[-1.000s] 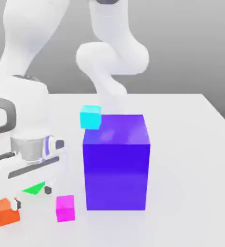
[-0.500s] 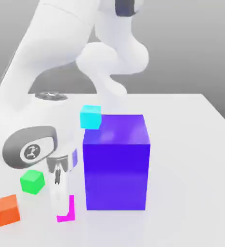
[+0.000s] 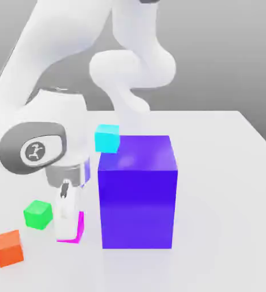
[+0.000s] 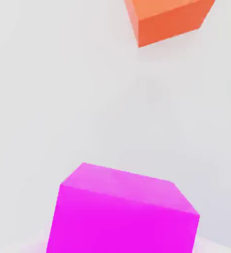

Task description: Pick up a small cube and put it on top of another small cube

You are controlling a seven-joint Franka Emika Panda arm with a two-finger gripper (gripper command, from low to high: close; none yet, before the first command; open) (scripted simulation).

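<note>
Tool (image 3: 68, 219) is just above the bench (image 3: 226, 188), fingers pinched onto the pink cube (image 3: 75, 228), which sits right between them. That cube is held just off the bench beside the big blue block (image 3: 137, 191), on the exterior view's left of it, and the hand view has it (image 4: 122, 215) sitting right up close with bare bench beyond.

What matters for my next move: the green cube (image 3: 37, 214) is near, off to the exterior view's left of my tool and a bit farther back, with a clear gap between it and the pink one. So I'd guess it's lift straight up, slide a short way toward that side, then come down on top. Both cubes look about the same size, so there's not much slack for landing centred.

Stuff to watch: the orange cube (image 3: 9, 248) is close to the green one, nearer the camera, so I don't want to drift that way. The blue block is tight against my other side, so lifting clean before moving sideways seems smart. Cyan cube (image 3: 107, 138) is up on top of the block, out of the way.
</note>
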